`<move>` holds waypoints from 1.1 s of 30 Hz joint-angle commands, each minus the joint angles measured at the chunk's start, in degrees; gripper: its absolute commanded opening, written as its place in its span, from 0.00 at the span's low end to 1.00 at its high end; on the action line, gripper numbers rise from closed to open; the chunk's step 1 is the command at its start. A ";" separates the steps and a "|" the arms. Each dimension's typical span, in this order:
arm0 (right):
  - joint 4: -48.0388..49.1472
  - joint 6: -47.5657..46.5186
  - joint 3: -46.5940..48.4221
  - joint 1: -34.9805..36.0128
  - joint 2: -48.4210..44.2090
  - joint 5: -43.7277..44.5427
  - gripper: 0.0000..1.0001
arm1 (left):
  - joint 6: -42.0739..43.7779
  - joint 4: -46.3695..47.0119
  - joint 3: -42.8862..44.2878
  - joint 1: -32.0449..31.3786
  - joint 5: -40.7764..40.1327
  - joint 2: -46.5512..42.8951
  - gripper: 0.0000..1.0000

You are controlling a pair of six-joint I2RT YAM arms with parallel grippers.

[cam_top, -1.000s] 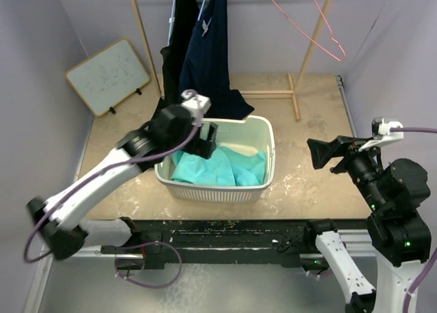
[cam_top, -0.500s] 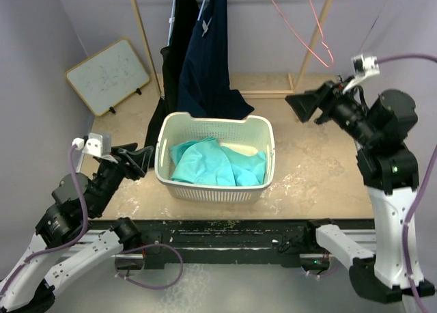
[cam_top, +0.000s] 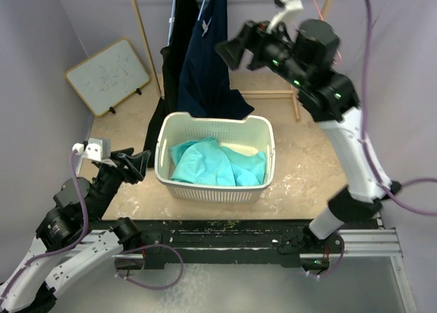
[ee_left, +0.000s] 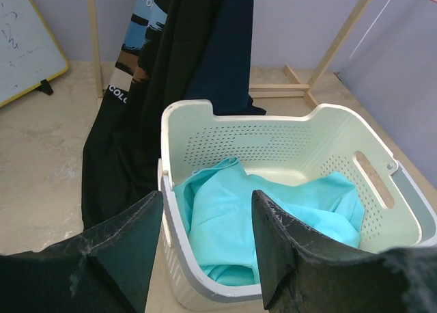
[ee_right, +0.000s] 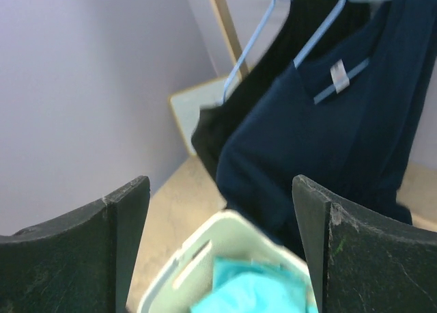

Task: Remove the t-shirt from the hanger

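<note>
Since half a second ago our right arm has swung from the right edge of the counter up and leftward, so the right gripper [cam_top: 229, 51] now hangs high over the far edge, just beside the navy t-shirt [cam_top: 208, 63], while the left arm has barely shifted. We see its fingers spread wide in the wrist view, released, with nothing between them and not touching the cloth. The navy t-shirt is on its light blue hanger [ee_right: 319, 31], hung from the wooden rack [cam_top: 143, 36] along the far edge, with a black t-shirt [cam_top: 179, 46] on a second hanger just to its left. Our left gripper [cam_top: 135, 167] sits low near the near-left corner, also released and empty, facing the white basket [cam_top: 265, 132] at the middle of the counter [cam_top: 311, 162]. Teal cloth [cam_top: 212, 166] lies crumpled inside the basket. A whiteboard [cam_top: 109, 76] leans at the far-left corner.
</note>
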 commanded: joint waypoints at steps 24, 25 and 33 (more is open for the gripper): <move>3.80 -6.05 26.77 7.22 33.09 32.85 0.76 | -0.38 1.16 0.44 0.26 3.25 0.77 0.57; 3.51 -6.10 26.26 6.70 32.68 33.70 0.75 | -0.39 1.20 0.47 0.30 3.28 0.79 0.57; 3.46 -5.37 23.51 3.93 28.97 32.66 0.69 | -0.24 1.27 0.43 0.38 3.69 1.29 0.57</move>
